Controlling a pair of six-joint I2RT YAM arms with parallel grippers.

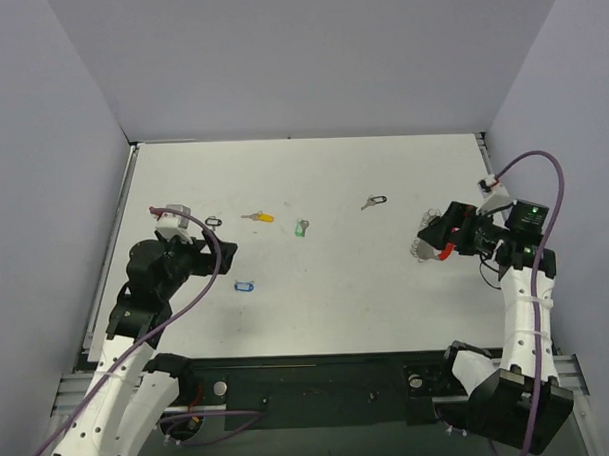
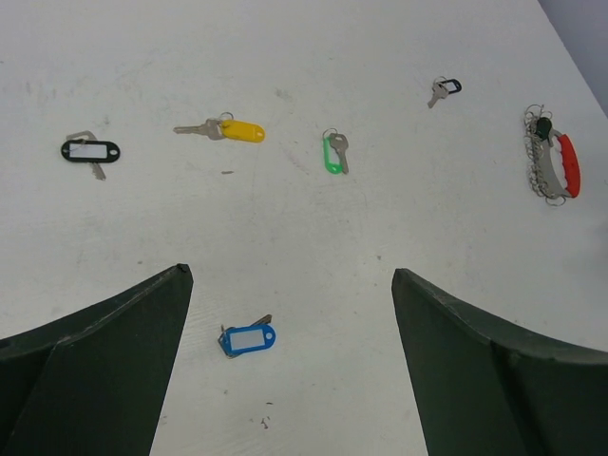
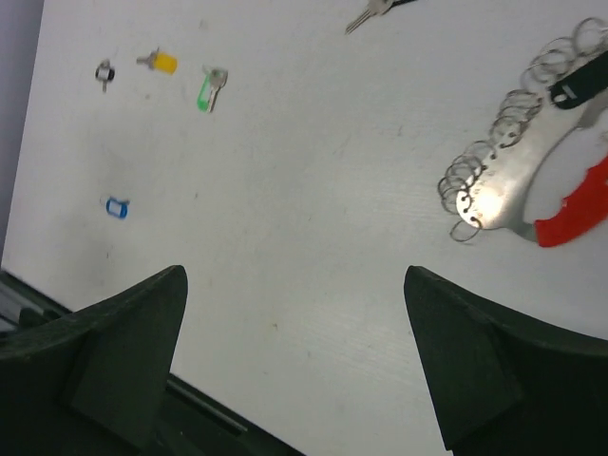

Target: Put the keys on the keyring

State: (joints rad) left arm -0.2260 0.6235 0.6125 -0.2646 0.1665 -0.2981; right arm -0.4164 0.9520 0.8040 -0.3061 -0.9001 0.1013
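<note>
Open wide, gripping nothing: left hand (image 2: 290, 280) near blue-tagged key (image 2: 247, 339); right hand (image 3: 294, 275) near keyring (image 3: 518, 185), flat on bench (image 3: 313, 142).

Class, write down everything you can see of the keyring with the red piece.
The keyring is a curved, shiny silver metal strip with a red plastic piece along one edge and a row of small wire rings along the other. A black tag sits at one end among the rings. It lies flat on the white table, on the right side, with nothing else touching it.
</note>
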